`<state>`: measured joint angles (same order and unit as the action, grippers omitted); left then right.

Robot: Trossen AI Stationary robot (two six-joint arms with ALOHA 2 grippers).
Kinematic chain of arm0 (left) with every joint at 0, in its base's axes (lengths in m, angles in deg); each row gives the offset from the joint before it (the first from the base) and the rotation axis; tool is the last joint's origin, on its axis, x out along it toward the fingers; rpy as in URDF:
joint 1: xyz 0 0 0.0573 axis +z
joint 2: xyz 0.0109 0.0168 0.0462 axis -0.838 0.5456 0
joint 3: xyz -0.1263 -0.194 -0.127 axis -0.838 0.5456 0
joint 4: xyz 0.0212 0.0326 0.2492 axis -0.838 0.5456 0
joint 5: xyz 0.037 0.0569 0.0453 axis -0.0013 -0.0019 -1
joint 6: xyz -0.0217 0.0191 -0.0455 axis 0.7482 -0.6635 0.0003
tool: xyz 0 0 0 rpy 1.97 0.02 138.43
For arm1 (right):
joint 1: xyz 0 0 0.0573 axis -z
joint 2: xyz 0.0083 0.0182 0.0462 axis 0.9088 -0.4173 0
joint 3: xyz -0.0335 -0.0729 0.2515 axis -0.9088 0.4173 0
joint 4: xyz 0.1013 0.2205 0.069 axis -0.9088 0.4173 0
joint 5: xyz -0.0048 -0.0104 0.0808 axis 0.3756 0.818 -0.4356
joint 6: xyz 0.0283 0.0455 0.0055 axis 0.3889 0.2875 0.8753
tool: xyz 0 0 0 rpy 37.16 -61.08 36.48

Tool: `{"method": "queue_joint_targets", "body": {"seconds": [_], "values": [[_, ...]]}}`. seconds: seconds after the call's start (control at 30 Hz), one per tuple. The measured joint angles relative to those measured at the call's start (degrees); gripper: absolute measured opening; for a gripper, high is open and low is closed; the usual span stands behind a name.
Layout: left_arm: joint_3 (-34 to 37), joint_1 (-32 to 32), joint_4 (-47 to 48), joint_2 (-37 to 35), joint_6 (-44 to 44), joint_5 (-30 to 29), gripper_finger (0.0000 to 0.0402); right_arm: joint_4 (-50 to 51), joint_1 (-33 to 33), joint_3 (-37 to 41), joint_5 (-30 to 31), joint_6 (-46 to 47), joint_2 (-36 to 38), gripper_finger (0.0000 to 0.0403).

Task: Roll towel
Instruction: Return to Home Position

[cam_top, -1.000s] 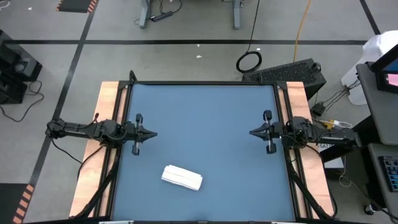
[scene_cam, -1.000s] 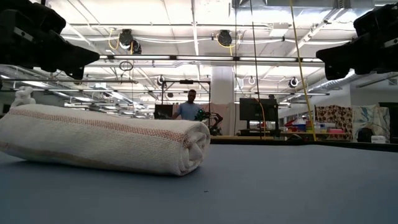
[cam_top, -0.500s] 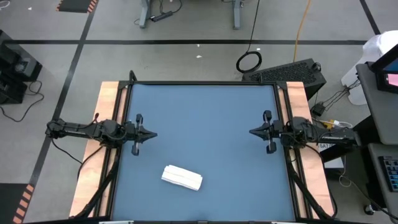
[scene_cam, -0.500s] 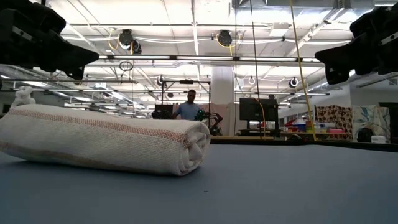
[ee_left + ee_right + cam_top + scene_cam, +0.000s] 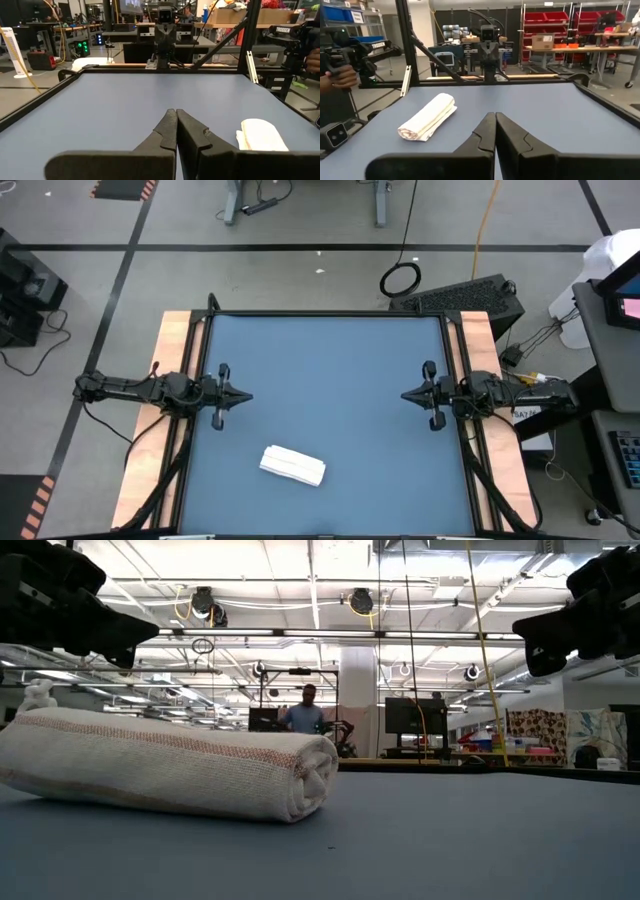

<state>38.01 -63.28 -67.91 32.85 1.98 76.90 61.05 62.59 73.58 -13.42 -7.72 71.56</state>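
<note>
1. 2 grippers hover over opposite side edges of the blue table [image 5: 330, 350], pointing at each other, well apart.
2. Left gripper [image 5: 247, 394]: its fingers are clenched tip to tip and grasp nothing, as its wrist view shows [image 5: 176, 111].
3. Right gripper [image 5: 404, 393]: its fingers are likewise pressed together and empty [image 5: 495, 114].
4. Towel [image 5: 293, 465]: a rolled white bundle lying slantwise on the table's near part, closer to the left arm and touching neither gripper. A reddish line runs along the roll [image 5: 170, 762].
5. White lettering [image 5: 377, 45] on a dark arm beyond the table reads roughly "TROSSEN".
6. 1 person [image 5: 305, 712] stands far behind the table.
</note>
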Motion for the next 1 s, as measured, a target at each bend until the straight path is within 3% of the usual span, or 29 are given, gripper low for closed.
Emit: {"method": "queue_joint_targets", "body": {"seconds": [1.0], "values": [[0.01, 0.04, -0.15, -4.07, -1.03, -0.94, 0.0004, 0.0, 0.01, 0.0, -0.12, 0.16, -0.01, 0.0]]}}
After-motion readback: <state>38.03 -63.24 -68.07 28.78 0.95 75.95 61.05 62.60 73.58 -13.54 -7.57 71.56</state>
